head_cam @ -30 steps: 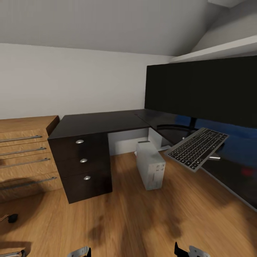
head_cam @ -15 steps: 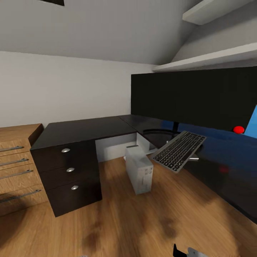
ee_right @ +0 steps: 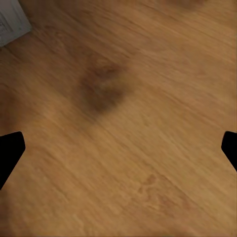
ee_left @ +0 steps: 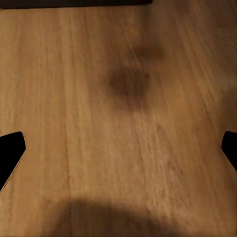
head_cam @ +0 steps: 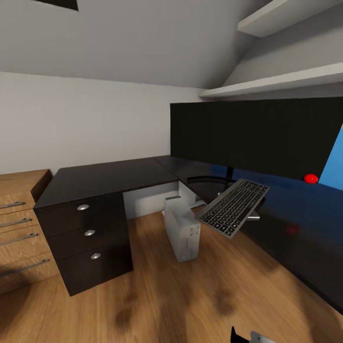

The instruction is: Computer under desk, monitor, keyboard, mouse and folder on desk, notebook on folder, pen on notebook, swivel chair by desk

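At the far left of the head view stands a low wooden drawer unit (head_cam: 19, 228) with long metal handles, just beside the black drawers (head_cam: 88, 238) with three round silver knobs that carry the left end of the surface (head_cam: 109, 174). The L-shaped black top runs from there to the back corner, then along the right toward the camera. The computer (head_cam: 183, 231) stands upright on the wooden floor (head_cam: 166, 295) in the open bay under the inner corner, its narrow front facing forward and a little right. The keyboard (head_cam: 233, 207) lies tilted, its long axis running diagonally from the near edge of the surface up toward the monitor's stand, its near end overhanging the edge above the floor. The monitor (head_cam: 252, 136) stands upright on the right wing, its wide screen parallel to the wall, a red dot at its lower right corner. Beyond it shows a bright blue patch (head_cam: 333, 166).

Left pincer (ee_left: 118, 150): fingers spread wide, holding nothing, above bare floor. Right pincer (ee_right: 118, 153): likewise wide apart and empty, above floor.
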`<state>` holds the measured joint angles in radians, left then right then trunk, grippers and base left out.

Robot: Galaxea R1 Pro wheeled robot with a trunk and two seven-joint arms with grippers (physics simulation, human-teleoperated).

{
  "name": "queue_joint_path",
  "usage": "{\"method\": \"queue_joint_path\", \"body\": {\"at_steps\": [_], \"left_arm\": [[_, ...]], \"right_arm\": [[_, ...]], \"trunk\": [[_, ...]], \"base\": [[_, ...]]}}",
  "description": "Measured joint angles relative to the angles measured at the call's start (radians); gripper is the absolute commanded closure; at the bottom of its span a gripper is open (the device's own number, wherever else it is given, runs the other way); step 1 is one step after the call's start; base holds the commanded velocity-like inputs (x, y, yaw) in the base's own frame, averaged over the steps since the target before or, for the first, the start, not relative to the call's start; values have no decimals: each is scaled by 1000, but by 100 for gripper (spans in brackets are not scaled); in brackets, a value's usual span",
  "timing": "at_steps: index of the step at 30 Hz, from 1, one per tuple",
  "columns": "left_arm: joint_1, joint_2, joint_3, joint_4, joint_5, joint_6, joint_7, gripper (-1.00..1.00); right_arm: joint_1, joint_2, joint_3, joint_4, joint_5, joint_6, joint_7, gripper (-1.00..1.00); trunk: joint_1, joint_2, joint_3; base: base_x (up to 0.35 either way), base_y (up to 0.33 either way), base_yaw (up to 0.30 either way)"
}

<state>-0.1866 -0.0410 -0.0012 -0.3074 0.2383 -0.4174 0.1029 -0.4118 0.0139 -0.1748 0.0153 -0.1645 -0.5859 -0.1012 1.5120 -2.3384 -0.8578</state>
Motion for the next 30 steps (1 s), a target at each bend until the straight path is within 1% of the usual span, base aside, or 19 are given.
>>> {"method": "queue_joint_path", "body": {"at_steps": [5,8,14,15,19,25,30], "left_arm": [[0,7,1,0,1,0,1,-100],[0,10,1,0,9,0,1,-100],[0,13,1,0,64,0,0,-100],[0,13,2,0,80,0,-1,-100],[0,16,2,1,105,0,-2,-100],[0,20,0,1,114,-1,-5,-100],[0,23,-1,3,114,-3,-9,-100]], "right_arm": [[0,-4,-1,-1,-7,1,-2,-100],[0,-5,-3,-1,-9,3,-3,-100],[0,-3,-5,-1,-10,4,-2,-100],[0,-2,-4,0,-10,4,-1,-100],[0,0,-4,0,-8,4,2,-100],[0,1,-2,0,-3,2,24,-100],[0,0,-2,0,-1,0,39,-100]], "trunk": [[-19,35,9],[-31,56,13],[-54,98,23],[-58,105,24],[-73,133,30],[-73,133,21],[-73,133,13]], "base": [[0,0,121],[0,0,115],[0,0,44],[0,0,-38],[0,0,-89],[0,0,-137],[0,0,-151]]}}
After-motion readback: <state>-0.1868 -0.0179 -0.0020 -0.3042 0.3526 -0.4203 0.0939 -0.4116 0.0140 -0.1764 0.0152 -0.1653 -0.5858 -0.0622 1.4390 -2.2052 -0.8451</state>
